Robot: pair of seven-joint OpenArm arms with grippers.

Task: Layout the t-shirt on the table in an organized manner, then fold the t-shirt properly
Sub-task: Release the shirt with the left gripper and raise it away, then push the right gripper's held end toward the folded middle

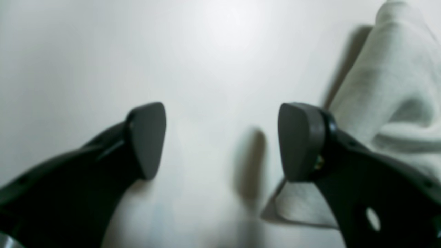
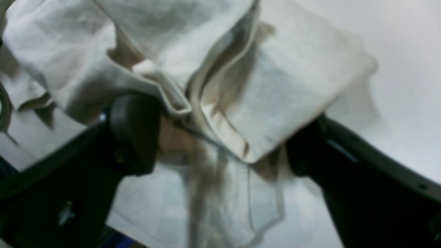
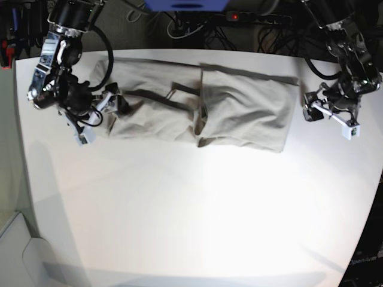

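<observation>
The right hand [image 2: 220, 137], at the base view's upper left, stood spread wide astride a bunched end of the wrinkled grey-beige cotton t-shirt [image 3: 203, 104], gripping nothing. The left hand [image 1: 222, 141], upper right, gaped empty just beside the other end. The shirt's long axis ran left-right across the matte white worktop [image 3: 197, 209], bare below.

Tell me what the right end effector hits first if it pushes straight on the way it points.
The t-shirt. The right end effector stands open with bunched folds of fabric already lying between its fingers, so it would likely run into cloth at once; the blur hides whether it already touches.
</observation>
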